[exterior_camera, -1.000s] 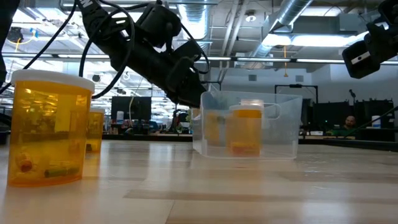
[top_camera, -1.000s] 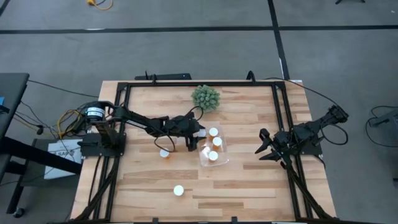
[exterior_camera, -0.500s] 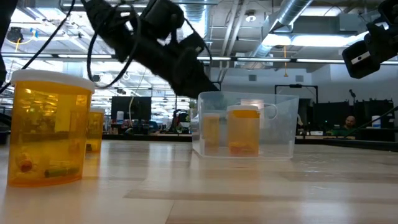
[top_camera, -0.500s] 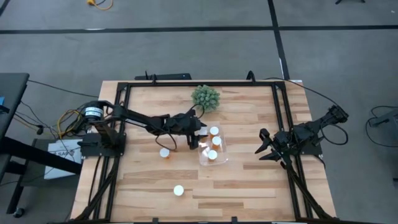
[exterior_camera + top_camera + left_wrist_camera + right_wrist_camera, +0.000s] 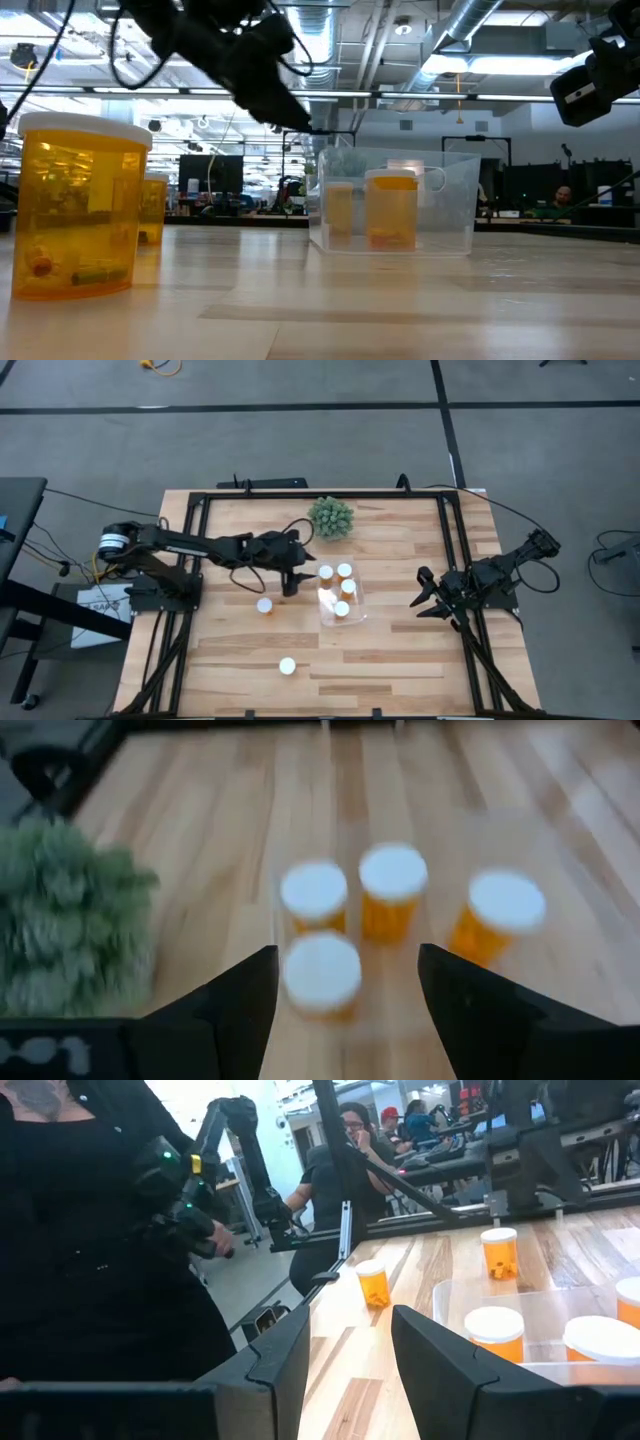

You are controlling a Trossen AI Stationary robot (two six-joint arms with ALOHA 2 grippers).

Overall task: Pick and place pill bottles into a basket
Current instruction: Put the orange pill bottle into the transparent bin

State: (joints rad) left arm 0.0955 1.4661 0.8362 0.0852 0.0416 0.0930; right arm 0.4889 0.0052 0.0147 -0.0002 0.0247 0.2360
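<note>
The left claw [image 5: 291, 582] hangs above the table [image 5: 400, 660] just left of the clear basket [image 5: 357, 616], its fingers spread wide and holding nothing. Four pill bottles [image 5: 344, 571] stand upright inside the basket, white caps up. A fifth bottle [image 5: 265, 605] stands on the table near the left claw, and a sixth [image 5: 287, 666] sits well apart toward the near edge. A green spiky plant ball [image 5: 330, 517] rests at the far side. The right claw [image 5: 425, 600] waits at the table's right edge, fingers apart and empty.
</note>
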